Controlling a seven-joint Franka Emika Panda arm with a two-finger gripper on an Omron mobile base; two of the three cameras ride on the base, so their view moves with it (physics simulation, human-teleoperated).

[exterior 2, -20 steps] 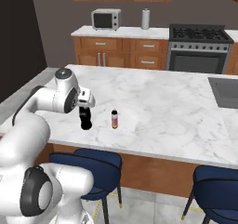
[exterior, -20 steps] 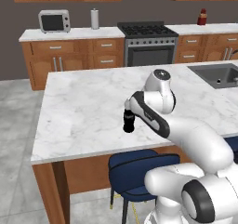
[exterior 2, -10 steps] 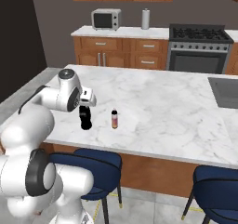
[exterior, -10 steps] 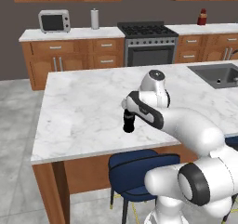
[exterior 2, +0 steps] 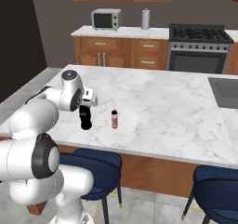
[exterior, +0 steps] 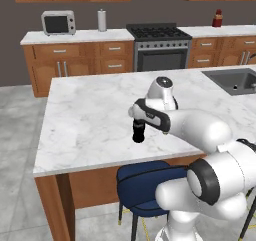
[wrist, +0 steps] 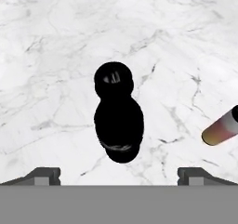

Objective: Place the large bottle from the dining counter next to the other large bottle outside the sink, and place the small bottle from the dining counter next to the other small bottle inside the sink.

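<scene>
Black large bottle [wrist: 118, 121] under wide-open gripper [wrist: 118, 174], marble dining counter [wrist: 60, 46].

I see the arm folded forward, elbow high, wrist bent so the hand points steeply down. The claw [wrist: 119, 174] has its jaws spread fully wide, fingertips [wrist: 42, 175] level with each other, nothing gripped between them.

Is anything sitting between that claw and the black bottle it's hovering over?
Nothing visible. The open gripper hangs right above the black bottle, fingers spread to either side of it. The small bottle stands apart, off to one side.
</scene>
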